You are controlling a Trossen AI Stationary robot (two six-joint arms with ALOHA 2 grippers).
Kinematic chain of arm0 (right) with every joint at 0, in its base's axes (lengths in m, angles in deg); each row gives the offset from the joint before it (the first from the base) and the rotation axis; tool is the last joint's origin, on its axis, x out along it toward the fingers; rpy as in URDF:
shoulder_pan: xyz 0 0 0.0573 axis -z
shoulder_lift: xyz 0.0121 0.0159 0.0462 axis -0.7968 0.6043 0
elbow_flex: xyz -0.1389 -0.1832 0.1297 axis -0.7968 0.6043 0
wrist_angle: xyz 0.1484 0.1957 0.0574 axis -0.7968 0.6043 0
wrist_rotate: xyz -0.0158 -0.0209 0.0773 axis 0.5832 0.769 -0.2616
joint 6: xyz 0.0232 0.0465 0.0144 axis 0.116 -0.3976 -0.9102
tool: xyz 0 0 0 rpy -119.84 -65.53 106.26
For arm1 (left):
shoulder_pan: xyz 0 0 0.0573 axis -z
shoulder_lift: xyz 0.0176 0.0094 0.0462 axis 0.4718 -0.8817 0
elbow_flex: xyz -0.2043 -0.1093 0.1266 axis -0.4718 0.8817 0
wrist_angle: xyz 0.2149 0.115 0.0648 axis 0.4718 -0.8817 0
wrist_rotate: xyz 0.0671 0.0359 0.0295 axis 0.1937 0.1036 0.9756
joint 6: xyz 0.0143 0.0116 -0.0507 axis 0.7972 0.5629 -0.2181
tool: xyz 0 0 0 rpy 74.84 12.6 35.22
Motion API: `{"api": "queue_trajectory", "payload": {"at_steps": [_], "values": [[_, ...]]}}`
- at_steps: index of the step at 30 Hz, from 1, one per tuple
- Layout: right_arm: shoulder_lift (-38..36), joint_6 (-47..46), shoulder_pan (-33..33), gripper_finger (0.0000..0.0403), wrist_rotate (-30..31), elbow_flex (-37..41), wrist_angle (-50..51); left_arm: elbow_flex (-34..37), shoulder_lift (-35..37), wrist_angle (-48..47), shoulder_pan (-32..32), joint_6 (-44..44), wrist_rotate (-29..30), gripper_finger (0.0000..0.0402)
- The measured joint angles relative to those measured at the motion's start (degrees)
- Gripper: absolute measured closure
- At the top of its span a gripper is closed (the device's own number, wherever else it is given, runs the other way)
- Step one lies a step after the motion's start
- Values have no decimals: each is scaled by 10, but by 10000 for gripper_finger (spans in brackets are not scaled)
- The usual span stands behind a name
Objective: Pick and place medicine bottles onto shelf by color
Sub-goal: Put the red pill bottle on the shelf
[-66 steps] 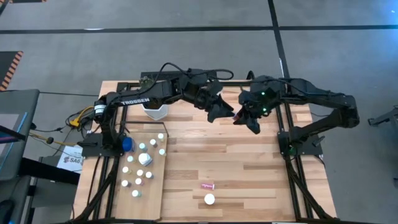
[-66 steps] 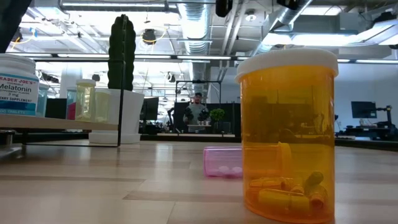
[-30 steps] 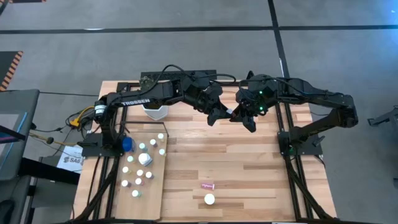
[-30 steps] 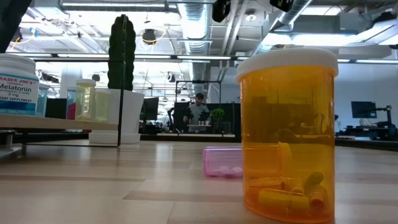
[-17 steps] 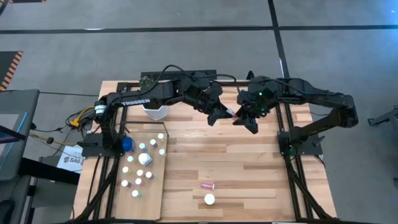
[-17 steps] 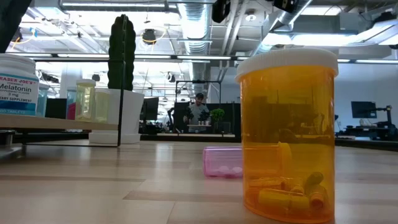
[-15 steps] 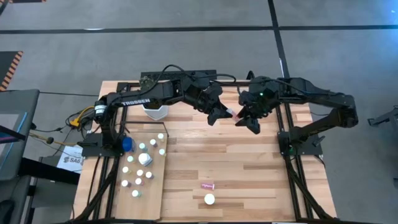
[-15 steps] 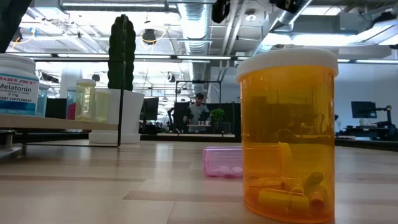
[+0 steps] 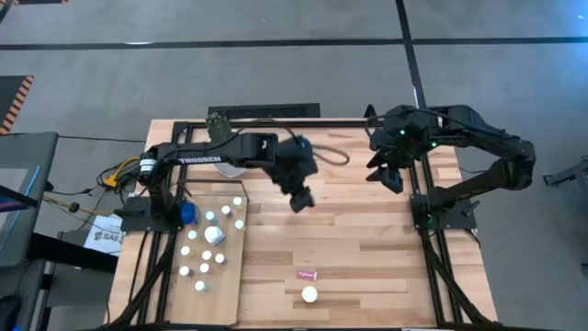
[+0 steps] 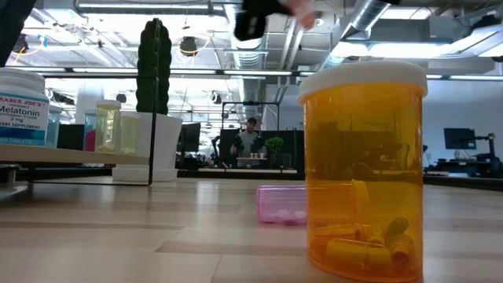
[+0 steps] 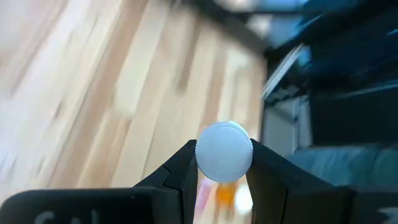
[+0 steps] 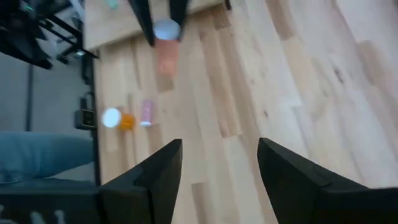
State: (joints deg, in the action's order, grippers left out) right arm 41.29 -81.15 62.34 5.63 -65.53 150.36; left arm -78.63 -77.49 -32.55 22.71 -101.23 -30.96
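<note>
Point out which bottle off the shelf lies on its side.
The pink bottle, flat on the tabletop; the amber bottle beside it stands upright, and the left gripper holds a third.

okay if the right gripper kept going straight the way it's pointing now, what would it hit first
Probably bare tabletop. The right gripper, open and empty, points down across the planks, with nothing between its fingers; the left gripper's bottle lies off that line, though depth is unclear.
</note>
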Motion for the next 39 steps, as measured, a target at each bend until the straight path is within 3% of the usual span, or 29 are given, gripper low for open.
{"api": "queue_trajectory", "payload": {"at_steps": [9,18,23,33,39], "values": [[4,36,0,176,77,0,42,0,0,-178,68,-70,102,305],[5,92,0,177,79,0,38,0,15,-316,140,-181,215,304],[5,109,0,177,79,0,29,1,15,-402,192,-269,245,304],[8,98,0,179,79,0,9,1,34,-437,305,-403,314,304],[15,63,0,179,79,1,-7,80,81,-433,362,-497,340,304]]}}
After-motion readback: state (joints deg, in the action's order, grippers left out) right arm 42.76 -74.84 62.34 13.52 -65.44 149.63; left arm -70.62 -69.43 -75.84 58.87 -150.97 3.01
